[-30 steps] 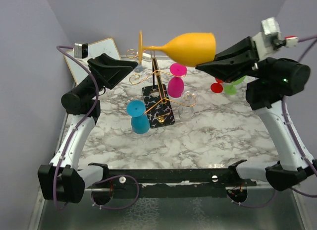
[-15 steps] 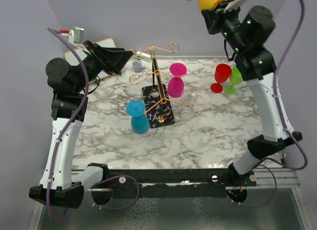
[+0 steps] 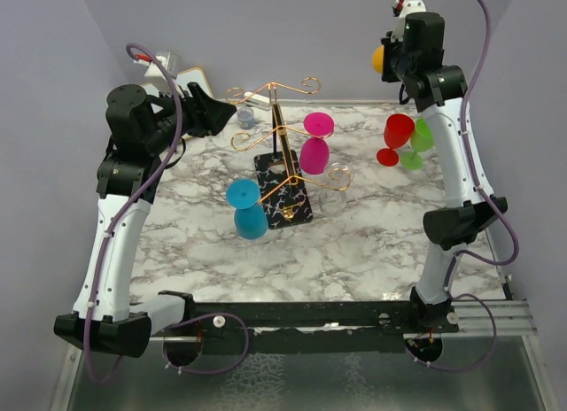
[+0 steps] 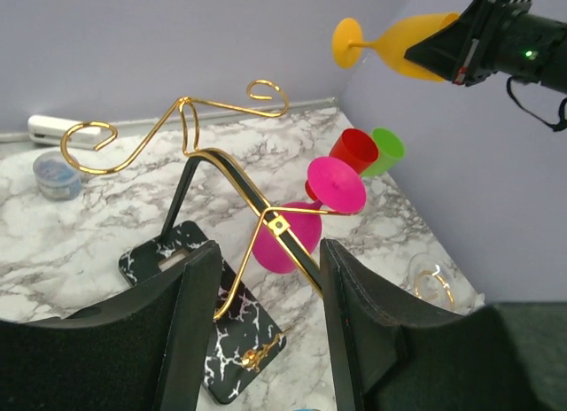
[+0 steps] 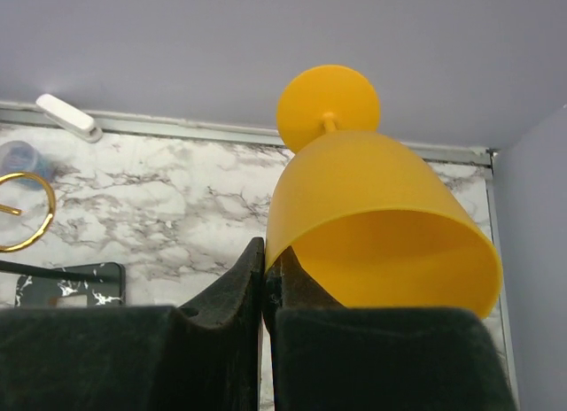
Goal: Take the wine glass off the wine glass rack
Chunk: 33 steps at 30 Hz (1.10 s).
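Marble worktop (image 3: 372, 243): white with grey veins, carrying the rack and the loose glasses.
Wine glass rack (image 3: 288, 203): I see it standing left of the worktop's centre, gold wire arms curling out from an upright post on a black veined base.
Right tool (image 5: 264, 262): raised high at the far right corner by the wall, its fingers pinched together on the rim of the wine glass.
Left tool (image 4: 270, 252): up over the far left side and facing the rack; the fingers stand apart with nothing between them, and I see the rack through the gap.
Yellow wine glass (image 5: 381, 216): off the rack and up in the air, well apart from it, lying sideways with its foot pointing away from the right tool.
Pink glass (image 3: 314, 150): hanging bowl-down from an arm on the rack's right side.
Blue glass (image 3: 250, 214): bowl-down just left of the base; I cannot tell whether it hangs or stands.
Red glass (image 3: 396, 135) and green glass (image 3: 420, 142): side by side at the far right of the worktop.
Small blue pot (image 3: 245, 119): beyond the rack, near the back edge.
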Motion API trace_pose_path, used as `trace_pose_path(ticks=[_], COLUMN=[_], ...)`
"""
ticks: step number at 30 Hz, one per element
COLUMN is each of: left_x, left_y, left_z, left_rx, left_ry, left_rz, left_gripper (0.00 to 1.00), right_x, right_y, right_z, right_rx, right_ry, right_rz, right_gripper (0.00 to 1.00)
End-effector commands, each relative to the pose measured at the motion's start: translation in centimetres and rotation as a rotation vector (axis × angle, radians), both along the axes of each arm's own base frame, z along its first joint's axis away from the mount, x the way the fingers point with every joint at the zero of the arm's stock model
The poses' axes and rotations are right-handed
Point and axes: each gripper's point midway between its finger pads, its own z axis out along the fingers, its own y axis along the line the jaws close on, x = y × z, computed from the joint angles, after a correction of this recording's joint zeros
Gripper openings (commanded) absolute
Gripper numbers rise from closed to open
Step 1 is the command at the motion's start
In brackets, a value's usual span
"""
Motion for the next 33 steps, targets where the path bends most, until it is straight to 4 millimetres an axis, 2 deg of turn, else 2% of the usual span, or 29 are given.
trace_pose_path(ticks=[1, 7, 11, 15, 20, 33], left_x=[0.1, 0.5, 0.5, 0.5, 0.6, 0.8], left_y=[0.0, -0.4, -0.5, -0.6, -0.8, -1.2], left_z=[0.0, -0.6, -0.5, -0.8, -1.1, -2.2], left_rx=[0.041, 0.057, 0.060, 0.062, 0.063, 0.071], left_ry=[0.002, 0.025, 0.024, 0.029, 0.034, 0.055], left_rz=[0.008, -0.006, -0.007, -0.011, -0.017, -0.034], left_gripper=[0.50, 0.48, 0.48, 0.48, 0.48, 0.48], right_x=[-0.5, -1.0, -1.2, -1.4, -1.6, -2.5], right_y=[-0.5, 1.5, 1.7, 1.6, 1.7, 2.2], right_z=[-2.3, -8.2, -11.6, -14.1, -16.3, -19.6], right_rx=[0.010, 0.016, 0.001, -0.014, -0.030, -0.041], right_ry=[0.096, 0.287, 0.388, 0.456, 0.517, 0.613], right_rz=[0.029, 0.138, 0.148, 0.147, 0.149, 0.182], right_gripper=[0.02, 0.02, 0.02, 0.02, 0.02, 0.02])
